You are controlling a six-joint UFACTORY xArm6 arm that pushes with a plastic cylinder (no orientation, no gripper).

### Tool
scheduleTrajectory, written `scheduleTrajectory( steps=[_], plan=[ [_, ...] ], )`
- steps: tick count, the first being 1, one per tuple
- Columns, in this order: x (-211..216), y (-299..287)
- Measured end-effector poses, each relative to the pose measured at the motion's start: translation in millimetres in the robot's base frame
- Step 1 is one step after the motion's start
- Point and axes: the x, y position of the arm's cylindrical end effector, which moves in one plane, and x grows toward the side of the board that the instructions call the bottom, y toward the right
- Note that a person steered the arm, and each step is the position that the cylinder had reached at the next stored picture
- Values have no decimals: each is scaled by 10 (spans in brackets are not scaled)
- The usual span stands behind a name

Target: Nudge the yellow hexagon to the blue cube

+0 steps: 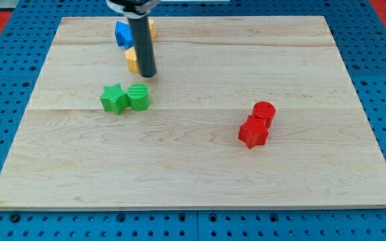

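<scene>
Tip (147, 73): lower end of a dark upright rod, on the surface, touching or just beside the right edge of the yellow hexagon.
Jaws: none on this rod; open or closed cannot be told.
Yellow hexagon (132, 59): upper left of the surface, just below the blue cube, half hidden by the rod; facing and long axis cannot be made out.
Blue cube (123, 33): near the view's top edge, left of the rod.
Second yellow block (151, 27): sliver behind the rod, right of the blue cube; shape unclear.
Green star (114, 98): touching the green cylinder (139, 96) on its right.
Red cylinder (264, 111): right half, touching the red star (252, 132) below it.
Surface (193, 174): pale wooden board.
</scene>
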Motion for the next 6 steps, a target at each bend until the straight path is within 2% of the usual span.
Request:
scheduleTrajectory(
  steps=[1, 2, 4, 6],
  plan=[
    [-49, -20],
    [-68, -482],
    [-326, -560],
    [-354, -571]
  ],
)
